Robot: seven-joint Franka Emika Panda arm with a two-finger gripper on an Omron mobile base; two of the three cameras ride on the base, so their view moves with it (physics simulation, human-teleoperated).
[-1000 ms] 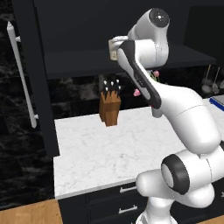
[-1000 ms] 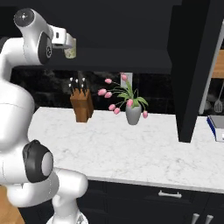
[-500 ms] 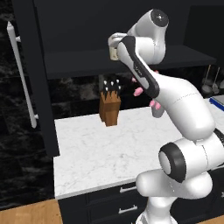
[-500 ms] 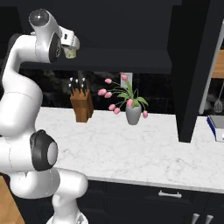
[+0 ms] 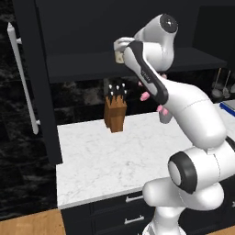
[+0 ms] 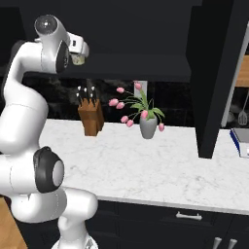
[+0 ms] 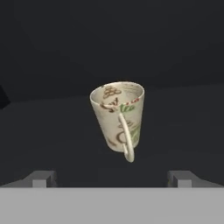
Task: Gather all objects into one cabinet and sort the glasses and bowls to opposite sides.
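Reaching up to the cabinet, the gripper has its fingertips spread wide apart, holding nothing. A cream mug stands on the dark inner shelf just ahead of them, handle toward the camera. From both base views the arm hides most of the mug, leaving a sliver.

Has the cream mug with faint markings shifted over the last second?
No. In the left base view, the cream mug with faint markings stays by the dark cabinet shelf's front edge, directly above the brown wooden knife block.
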